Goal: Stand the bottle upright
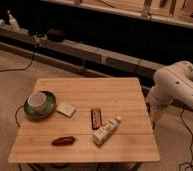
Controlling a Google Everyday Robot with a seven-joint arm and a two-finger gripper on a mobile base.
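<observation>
Worktop (85, 90): light wooden boards, seen from the front and above.

Bottle (106, 131): pale, lying on its side on the front right part of the worktop. It is not upright. The white cap end points to the back right and the base to the front left. It lies at a slant, just beside the near end of the dark bar (96, 117); whether the two touch cannot be told.

Other items: a reddish-brown piece (63, 141) lies near the front edge, left of the bottle and apart from it. A green plate (51, 106) sits at the left side with a pale cup (37, 101) standing on it. A pale square piece (66, 109) lies just right of the plate.

Arm (177, 87): white, off the right side of the worktop, bent downward.

Tool (156, 116): hangs at the lower end of the arm, just beyond the right edge of the worktop, well apart from the bottle. Its fingers are spread and it carries nothing.

Surroundings: a dark cable (20, 67) runs over the floor behind the worktop on the left
</observation>
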